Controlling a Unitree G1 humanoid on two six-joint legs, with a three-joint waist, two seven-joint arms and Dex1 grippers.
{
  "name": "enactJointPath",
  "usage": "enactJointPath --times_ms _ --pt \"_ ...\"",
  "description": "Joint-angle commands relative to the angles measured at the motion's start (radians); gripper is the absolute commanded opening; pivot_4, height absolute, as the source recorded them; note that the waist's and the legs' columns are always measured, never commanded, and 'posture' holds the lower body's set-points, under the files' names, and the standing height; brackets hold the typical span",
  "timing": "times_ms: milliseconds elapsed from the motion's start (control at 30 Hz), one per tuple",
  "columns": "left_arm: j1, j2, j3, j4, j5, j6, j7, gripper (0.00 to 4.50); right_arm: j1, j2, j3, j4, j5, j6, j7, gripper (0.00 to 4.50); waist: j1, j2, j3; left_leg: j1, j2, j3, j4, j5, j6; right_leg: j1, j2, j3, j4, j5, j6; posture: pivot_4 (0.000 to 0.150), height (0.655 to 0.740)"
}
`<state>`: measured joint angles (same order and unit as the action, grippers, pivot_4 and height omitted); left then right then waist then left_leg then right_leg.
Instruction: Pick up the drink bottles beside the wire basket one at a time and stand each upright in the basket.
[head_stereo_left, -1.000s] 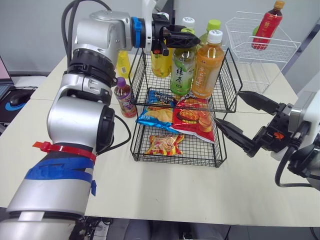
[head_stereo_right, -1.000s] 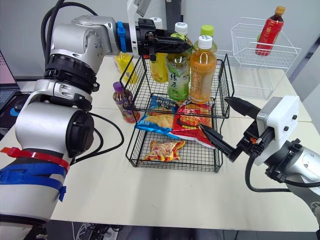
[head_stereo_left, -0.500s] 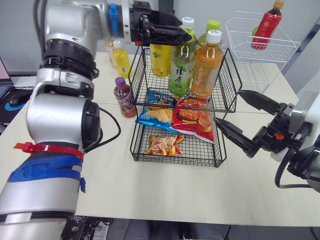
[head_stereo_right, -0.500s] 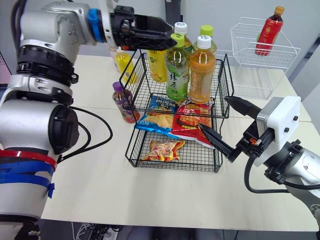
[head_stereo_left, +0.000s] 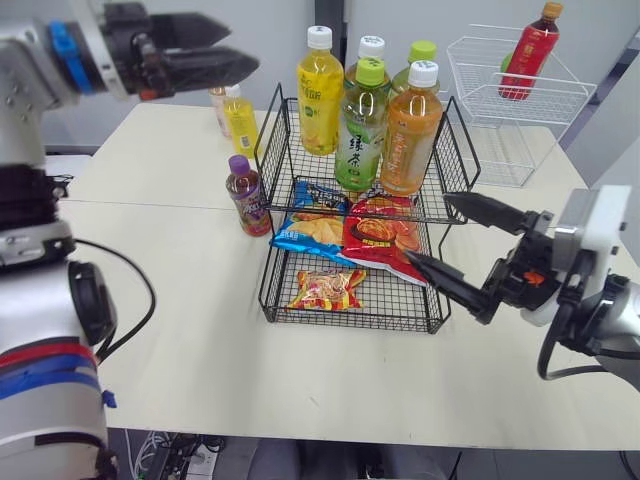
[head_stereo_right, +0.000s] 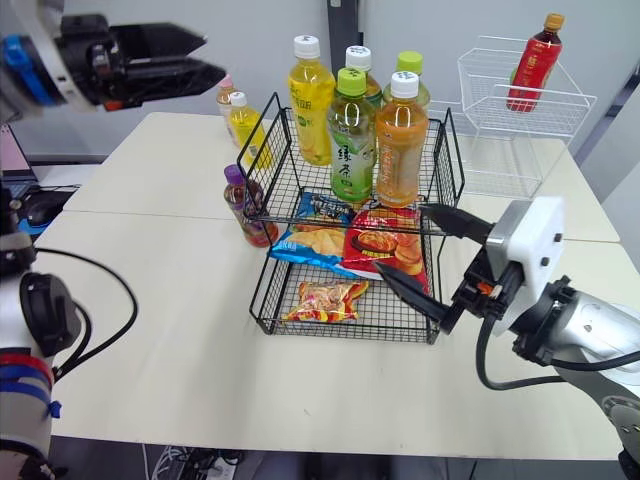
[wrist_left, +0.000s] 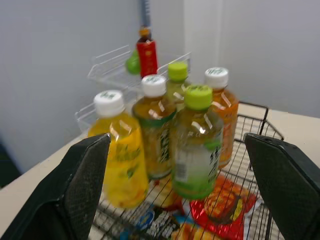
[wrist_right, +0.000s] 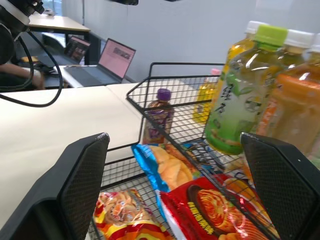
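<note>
On the table (head_stereo_left: 180, 300), five bottles (head_stereo_left: 361, 130) are stood in the wire basket (head_stereo_left: 458, 165), small bottles (head_stereo_left: 245, 195) are left beside it, and the left gripper (head_stereo_left: 243, 45) and right gripper (head_stereo_left: 428, 230) are spread, empty.

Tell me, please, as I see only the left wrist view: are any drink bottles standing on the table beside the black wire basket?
Observer: Yes, a purple-capped bottle stands close by the basket, on its left side.
Operator: Any others?
Observer: A small yellow bottle stands further back on that side, with a third bottle half hidden behind it.
Operator: And the other arm?
Observer: The right gripper hangs open at the basket's right front, holding nothing.
</note>
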<state>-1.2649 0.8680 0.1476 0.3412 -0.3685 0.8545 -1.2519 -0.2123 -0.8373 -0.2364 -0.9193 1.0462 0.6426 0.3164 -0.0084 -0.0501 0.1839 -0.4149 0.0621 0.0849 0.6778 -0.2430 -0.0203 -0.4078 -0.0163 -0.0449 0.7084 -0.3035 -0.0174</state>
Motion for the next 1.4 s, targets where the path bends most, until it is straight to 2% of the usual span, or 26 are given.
enactJointPath --times_ms 33,333,633,867,1100,1400 --pt "0.061 0.050 0.039 -0.059 -0.006 -0.049 0.034 4.44 -0.037 0.023 0.072 0.005 -0.056 -0.029 0.034 4.50 0.002 0.000 0.000 0.000 0.000 0.000 0.000 -0.001 0.001 0.000 0.000 0.000 0.000 0.000 0.000 0.150 0.7400" --pt "0.340 0.112 0.093 -0.016 0.003 -0.216 0.072 4.44 -0.076 0.072 0.254 0.008 -0.199 0.000 0.069 4.50 0.004 -0.001 0.000 0.000 0.000 0.000 0.001 -0.001 0.002 -0.001 -0.001 0.000 0.003 0.003 -0.005 0.150 0.7400" --pt "0.452 -0.009 0.105 0.085 0.019 -0.410 0.201 4.44 -0.034 0.124 0.337 -0.023 -0.269 0.028 0.035 4.50 0.007 -0.002 -0.001 0.000 0.000 0.000 0.001 -0.002 0.003 -0.001 -0.001 -0.001 0.003 0.003 -0.005 0.150 0.7400" --pt "0.432 -0.141 0.083 0.105 0.044 -0.480 0.349 4.44 -0.024 0.184 0.346 -0.044 -0.296 0.053 -0.021 4.50 0.006 -0.002 -0.001 0.000 0.000 0.000 0.001 -0.002 0.003 -0.001 -0.001 -0.001 0.004 0.003 -0.005 0.150 0.7400" --pt "0.336 -0.261 0.044 0.287 0.139 -0.639 0.515 4.44 -0.027 0.210 0.341 -0.053 -0.306 0.075 -0.050 4.50 0.007 -0.002 -0.001 0.000 -0.001 0.000 0.001 -0.002 0.003 -0.001 -0.001 -0.001 0.004 0.003 -0.005 0.150 0.7400" --pt "0.249 -0.335 0.025 0.449 0.164 -0.716 0.544 4.44 -0.047 0.233 0.341 -0.064 -0.309 0.101 -0.067 4.50 0.004 -0.002 -0.001 0.000 -0.001 0.000 0.001 -0.002 0.003 -0.001 -0.001 -0.001 0.004 0.003 -0.005 0.150 0.7400"
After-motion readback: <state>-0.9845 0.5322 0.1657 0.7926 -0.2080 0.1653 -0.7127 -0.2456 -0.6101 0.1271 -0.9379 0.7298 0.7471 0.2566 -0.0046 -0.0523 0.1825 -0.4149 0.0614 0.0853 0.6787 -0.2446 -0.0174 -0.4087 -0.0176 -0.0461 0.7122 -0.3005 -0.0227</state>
